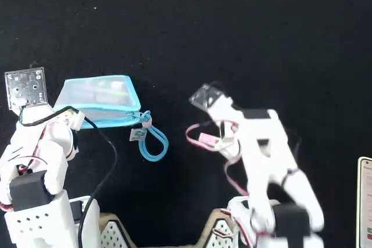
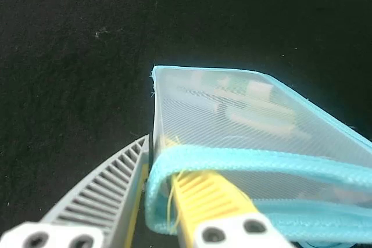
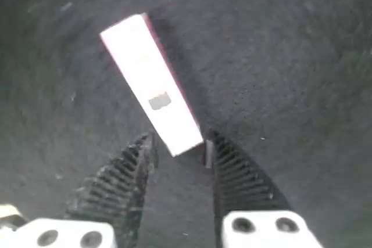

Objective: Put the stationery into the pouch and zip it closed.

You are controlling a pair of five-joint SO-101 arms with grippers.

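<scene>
A translucent pouch with cyan trim lies at the left of the black table, with several pale items inside it. Its cyan loop strap trails toward the middle. My left gripper is shut on the pouch's near corner, the yellow finger inside the rim and the grey finger outside; the high view shows this gripper at the pouch's left end. A white stick-shaped stationery item with a pink edge lies on the table. My right gripper is open, its fingers either side of the item's near end.
A phone with a lit white screen lies at the table's right edge. Pink wires hang from the right arm near the table's middle. The far third of the black table is bare.
</scene>
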